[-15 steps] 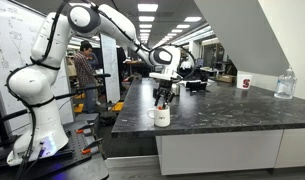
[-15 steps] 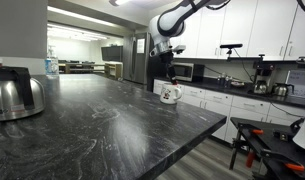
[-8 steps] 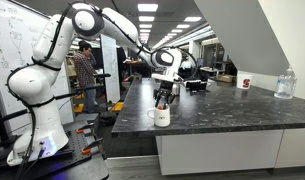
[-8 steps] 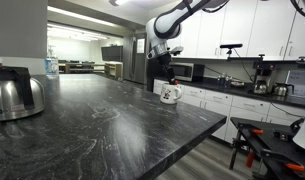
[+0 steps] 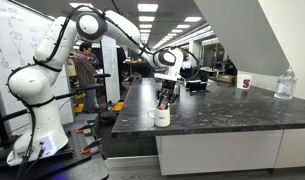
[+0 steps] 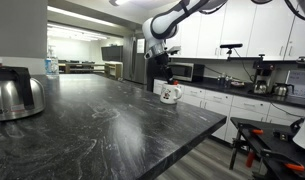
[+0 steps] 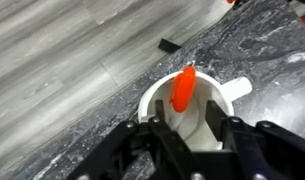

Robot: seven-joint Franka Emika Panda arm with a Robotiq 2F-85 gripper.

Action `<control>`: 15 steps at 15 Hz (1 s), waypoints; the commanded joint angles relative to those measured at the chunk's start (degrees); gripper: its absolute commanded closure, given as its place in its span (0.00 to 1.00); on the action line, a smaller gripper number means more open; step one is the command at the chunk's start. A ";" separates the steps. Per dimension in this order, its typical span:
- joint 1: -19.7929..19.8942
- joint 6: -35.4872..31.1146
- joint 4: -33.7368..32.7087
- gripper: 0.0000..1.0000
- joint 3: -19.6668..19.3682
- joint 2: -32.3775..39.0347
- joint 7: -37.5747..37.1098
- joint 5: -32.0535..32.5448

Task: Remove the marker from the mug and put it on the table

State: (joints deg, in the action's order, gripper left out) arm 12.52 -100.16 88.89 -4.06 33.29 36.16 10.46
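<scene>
The white mug [image 7: 224, 100] stands near the edge of the dark speckled table [image 7: 262, 45], its handle [image 7: 238, 88] pointing right. The red marker [image 7: 182, 88] stands inside it, its tip poking above the rim. My gripper [image 7: 195, 128] is open just above the mug, with one black finger on each side of the opening and not touching the marker. In both exterior views the gripper [image 5: 165, 98] [image 6: 162, 76] hangs straight over the mug [image 5: 162, 117] [image 6: 171, 95] on the table [image 5: 232, 110] [image 6: 112, 120]. The marker is just visible there.
A metal kettle [image 6: 14, 95] stands at the table's near end. A white cup with a red mark [image 5: 244, 83] and a clear bottle [image 5: 284, 85] stand at the far end. The table edge runs right beside the mug. A person [image 5: 86, 70] stands in the background.
The arm's upper links have shifted slightly. The gripper stays open over the mug, with the marker still inside.
</scene>
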 commanded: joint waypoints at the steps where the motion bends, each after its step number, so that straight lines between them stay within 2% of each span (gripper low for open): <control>1: 0.53 3.23 -2.86 0.52 0.96 2.10 1.85 1.21; 6: 0.16 3.82 -2.87 0.51 1.05 3.65 1.93 2.59; 8: -0.30 3.57 -2.63 0.55 0.94 3.91 1.58 4.20; 9: -0.52 3.50 -2.45 0.59 0.90 3.87 1.36 5.00; 10: -0.70 3.05 -2.34 0.80 0.86 3.93 1.07 5.77; 12: -0.94 2.86 -2.15 0.85 0.96 3.89 1.18 7.13; 14: -0.97 2.75 -2.04 1.00 1.18 3.78 1.11 7.45; 15: -1.02 2.52 -1.97 0.95 1.25 3.78 1.07 7.62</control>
State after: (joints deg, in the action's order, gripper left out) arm 11.55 -98.66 87.95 -3.38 36.72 36.98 16.63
